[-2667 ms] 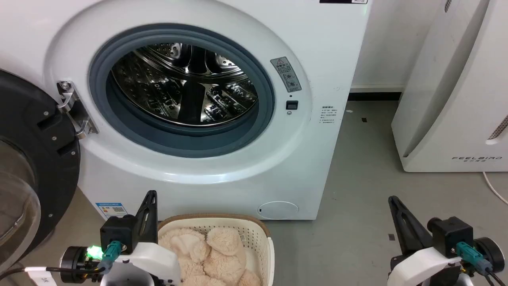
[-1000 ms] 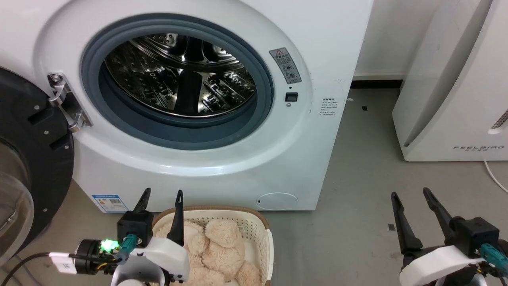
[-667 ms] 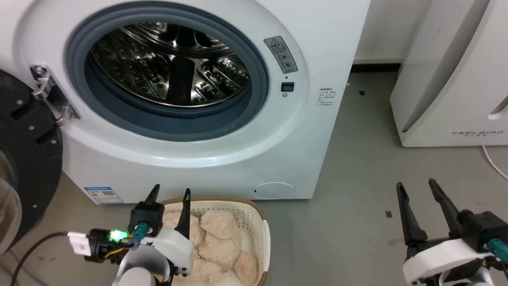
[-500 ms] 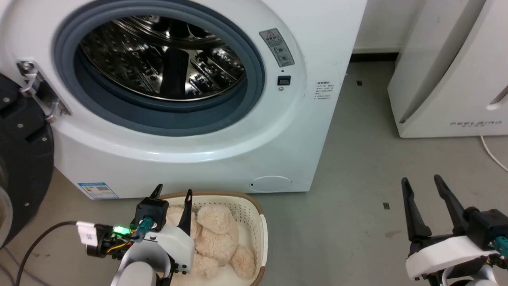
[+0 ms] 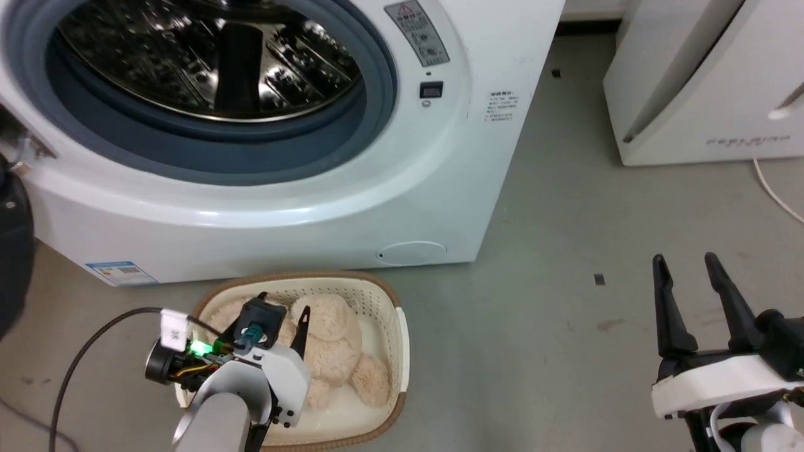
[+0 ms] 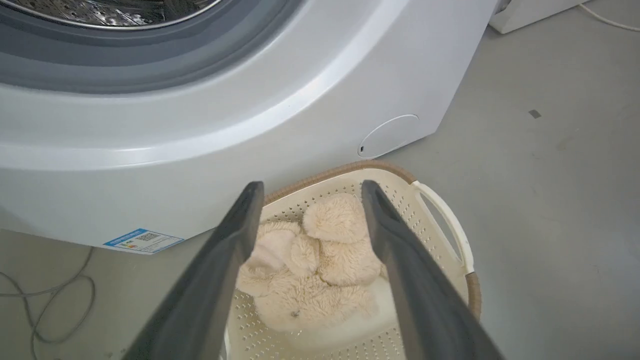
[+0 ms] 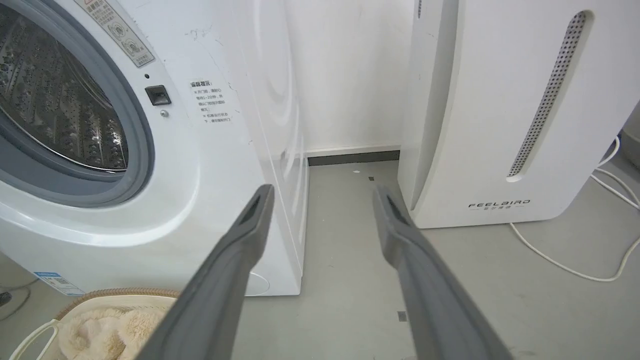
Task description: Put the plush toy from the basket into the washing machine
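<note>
The fluffy cream plush toy (image 5: 330, 342) (image 6: 320, 270) lies curled in the cream basket (image 5: 389, 301) (image 6: 440, 215) with a brown rim, on the floor just before the washing machine (image 5: 301, 207) (image 6: 280, 90) (image 7: 215, 150). Its porthole stands open and the steel drum (image 5: 207, 56) looks empty. My left gripper (image 5: 284, 307) (image 6: 310, 187) hovers open above the basket's left half, fingers pointing down at the toy, apart from it. Off to the right, my right gripper (image 5: 686, 258) (image 7: 322, 189) is open over bare floor, holding nothing. The basket's corner with the toy (image 7: 95, 325) appears at the lower left of the right wrist view.
A white FEELBIRD appliance (image 5: 703, 81) (image 7: 505, 115) stands at the right with a white cable (image 5: 776, 194) on the floor. The machine's black-rimmed door (image 5: 12, 263) hangs open at the far left. A dark cable (image 5: 81, 358) trails from my left wrist. Grey floor lies between basket and right gripper.
The head camera has tilted down, so the whole scene shifted up. My left gripper turned, opened and moved in over the basket above the toy. The right gripper also turned to show both fingers apart.
</note>
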### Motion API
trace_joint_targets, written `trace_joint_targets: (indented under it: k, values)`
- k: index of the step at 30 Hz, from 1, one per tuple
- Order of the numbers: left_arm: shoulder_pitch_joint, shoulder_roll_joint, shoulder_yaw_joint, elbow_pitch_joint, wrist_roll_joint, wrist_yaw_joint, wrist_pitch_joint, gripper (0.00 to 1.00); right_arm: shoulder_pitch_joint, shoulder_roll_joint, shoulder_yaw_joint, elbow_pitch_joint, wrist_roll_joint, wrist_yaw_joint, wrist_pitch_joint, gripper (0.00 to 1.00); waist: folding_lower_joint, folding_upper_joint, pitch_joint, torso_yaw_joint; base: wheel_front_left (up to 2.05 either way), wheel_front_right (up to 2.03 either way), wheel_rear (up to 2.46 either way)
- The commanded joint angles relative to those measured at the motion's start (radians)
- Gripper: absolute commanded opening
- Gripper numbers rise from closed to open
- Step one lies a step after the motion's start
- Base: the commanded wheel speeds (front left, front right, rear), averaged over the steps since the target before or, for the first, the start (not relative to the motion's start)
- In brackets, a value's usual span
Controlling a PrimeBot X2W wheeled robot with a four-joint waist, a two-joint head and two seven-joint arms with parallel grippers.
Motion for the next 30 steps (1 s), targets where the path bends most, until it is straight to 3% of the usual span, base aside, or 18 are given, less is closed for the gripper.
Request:
trace_joint_targets:
  k: [1, 30]
  values:
    - [-0.029, 0.011, -0.012, 0.024, 0.009, -0.005, 0.005, 1.00, -0.019, 0.000, -0.006, -0.001, 0.011, 0.000, -0.012, 1.00, -0.0001, 0.0000, 0.021, -0.008, 0.00, 0.00, 0.00]
    - [-0.347, 0.198, -0.336, 0.329, 0.069, -0.044, 0.210, 1.00, -0.162, 0.000, -0.058, -0.025, 0.127, -0.001, -0.073, 1.00, -0.0001, 0.0000, 0.380, -0.085, 0.00, 0.00, 0.00]
